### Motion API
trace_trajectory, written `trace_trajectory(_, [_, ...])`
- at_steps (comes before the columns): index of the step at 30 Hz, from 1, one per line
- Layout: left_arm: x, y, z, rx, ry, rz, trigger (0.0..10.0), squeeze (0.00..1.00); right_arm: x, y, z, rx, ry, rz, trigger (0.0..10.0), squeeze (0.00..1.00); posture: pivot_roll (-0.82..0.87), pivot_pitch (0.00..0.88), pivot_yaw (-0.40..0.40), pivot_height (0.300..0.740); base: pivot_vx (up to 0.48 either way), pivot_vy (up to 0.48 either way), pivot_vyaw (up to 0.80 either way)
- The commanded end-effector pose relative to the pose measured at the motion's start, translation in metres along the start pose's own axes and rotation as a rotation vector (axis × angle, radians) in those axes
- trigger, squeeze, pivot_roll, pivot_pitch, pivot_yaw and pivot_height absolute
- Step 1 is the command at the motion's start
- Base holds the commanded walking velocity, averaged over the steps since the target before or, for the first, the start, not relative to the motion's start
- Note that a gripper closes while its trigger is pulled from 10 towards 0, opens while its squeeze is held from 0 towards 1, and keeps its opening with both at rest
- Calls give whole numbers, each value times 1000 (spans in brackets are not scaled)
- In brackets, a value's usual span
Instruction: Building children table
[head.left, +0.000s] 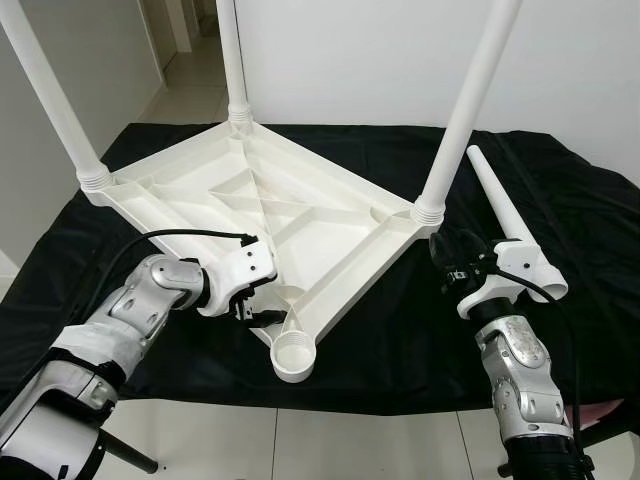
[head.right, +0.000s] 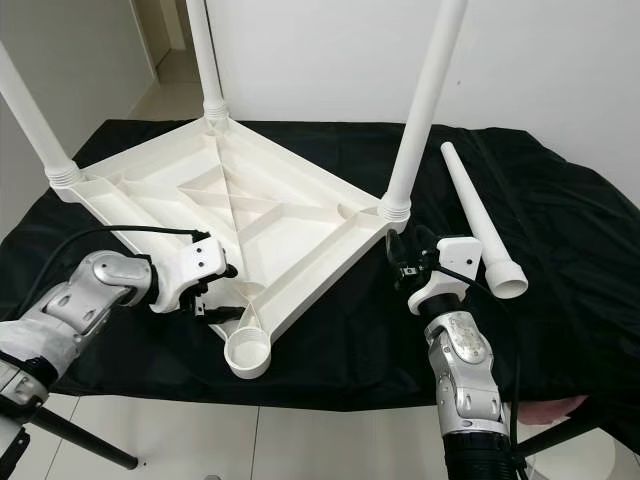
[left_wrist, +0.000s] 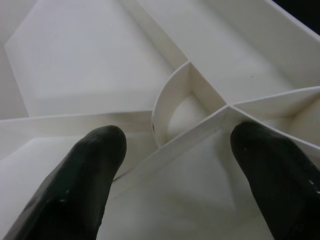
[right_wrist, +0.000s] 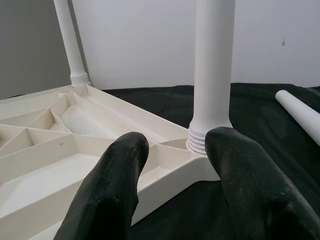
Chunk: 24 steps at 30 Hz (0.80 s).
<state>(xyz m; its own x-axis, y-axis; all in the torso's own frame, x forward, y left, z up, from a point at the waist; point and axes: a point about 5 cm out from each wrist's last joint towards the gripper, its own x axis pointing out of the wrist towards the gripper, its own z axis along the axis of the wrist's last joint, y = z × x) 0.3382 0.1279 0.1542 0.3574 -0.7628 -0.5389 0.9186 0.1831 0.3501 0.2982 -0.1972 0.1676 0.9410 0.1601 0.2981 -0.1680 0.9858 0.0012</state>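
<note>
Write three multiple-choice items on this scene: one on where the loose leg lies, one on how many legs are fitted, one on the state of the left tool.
1. Where is the loose leg?
A. On the black cloth by the right tool
B. Inside the tabletop
C. On the floor

2. How many legs stand fitted in the tabletop?
A. One
B. Three
C. Four

3. What state is the left tool in?
A. Shut on a leg
B. Open, over the tabletop's ribs
C. Shut on the cloth

Key: 1 A, the leg lies flat on the cloth beside the right arm. 2 B, three legs rise from corners and the near socket is empty. 3 B, the left wrist view shows its fingers apart above the ribs, holding nothing.
</note>
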Motion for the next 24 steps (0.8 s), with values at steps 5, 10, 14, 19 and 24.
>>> trace_trajectory(5, [16,-17,5,18,-20,-176,10000,0,-3,-3,2,-14,0,-10,10000,0,-9,70,48,740,0,0,0])
trace_trajectory(10, [22,-22,7,16,-37,-188,10000,0,-3,-4,2,-16,1,-12,10000,0,-9,70,48,740,0,0,0])
trace_trajectory(14, [38,-34,21,-10,-109,-208,10000,0,-4,-4,3,-16,-1,-16,10000,0,-15,76,50,740,0,0,0])
trace_trajectory(19, [53,-44,35,-47,-174,-209,10000,0,-4,-3,3,-16,-1,-15,10000,0,-15,80,53,740,0,0,0])
trace_trajectory(24, [64,-51,45,-74,-217,-211,10000,0,-3,-2,3,-13,2,-12,10000,0,-11,82,46,740,0,0,0])
